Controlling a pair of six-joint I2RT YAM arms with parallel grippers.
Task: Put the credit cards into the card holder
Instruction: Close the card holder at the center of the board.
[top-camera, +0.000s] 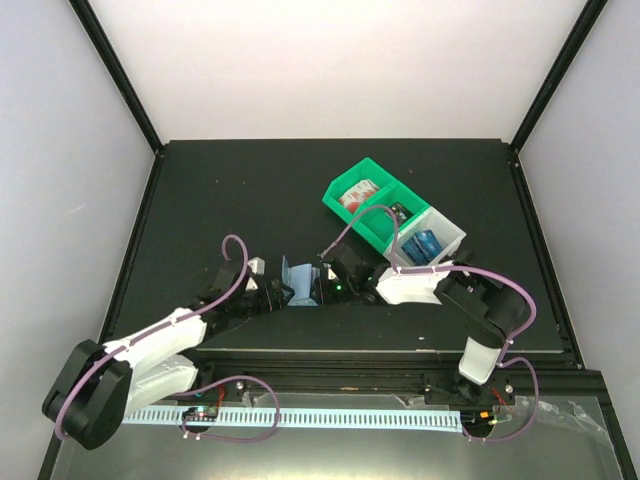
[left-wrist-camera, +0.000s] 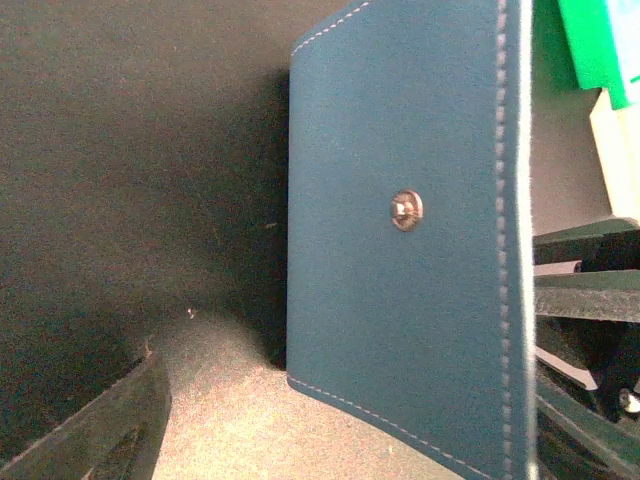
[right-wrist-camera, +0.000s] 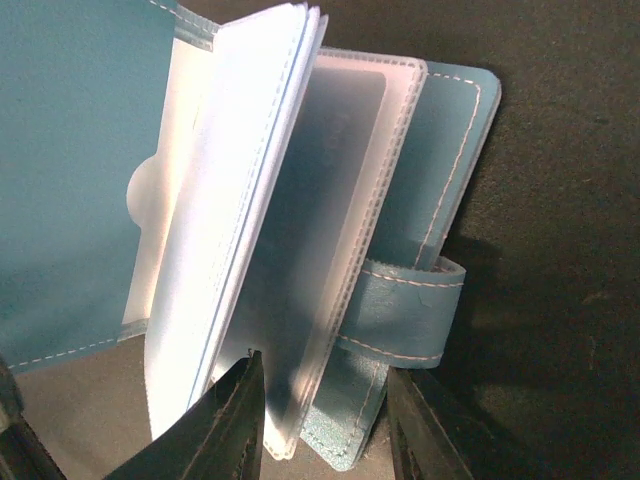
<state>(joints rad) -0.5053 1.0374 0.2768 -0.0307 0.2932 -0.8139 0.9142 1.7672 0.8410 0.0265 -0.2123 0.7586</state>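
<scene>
The white-shelled left arm (top-camera: 160, 335), jointed in bulky black housings, is trailing a thin purple cable (top-camera: 232, 238) that is arching above its wrist. The right arm (top-camera: 410, 285), likewise white and black, is wearing a second purple cable (top-camera: 480, 270) along its links, and a tiny green light (top-camera: 341, 289) is glowing on its wrist block. The right pincer (right-wrist-camera: 325, 430) is showing glossy black, bevelled fingers (right-wrist-camera: 235, 420); the left pincer (top-camera: 273, 296) is showing one dark matte finger (left-wrist-camera: 90, 430).

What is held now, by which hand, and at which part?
The right hand seems to grip the card holder at the edge of its tab-side cover and a clear sleeve. The left hand holds nothing.
</scene>
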